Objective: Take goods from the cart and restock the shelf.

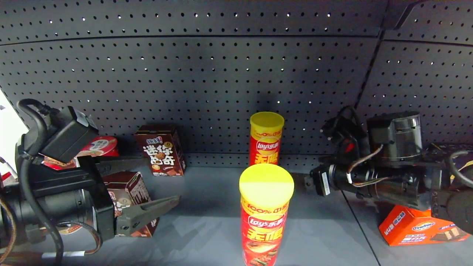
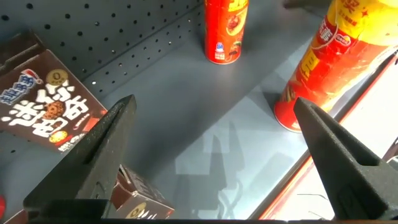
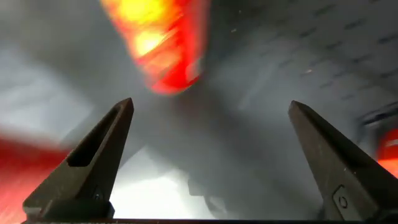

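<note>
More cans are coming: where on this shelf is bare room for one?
Bare shelf lies between the front can and the orange box, and between the rear brown box and the rear can. The left end, around the nearer brown box, is crowded.

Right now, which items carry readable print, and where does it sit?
Front chip can: label on its side, readable.
Rear chip can: side label, readable.
Upright brown box: front face, readable.
Orange box: front face, readable.
Near brown box: partly hidden, unreadable.
Wording is brand print, not quoted.
</note>
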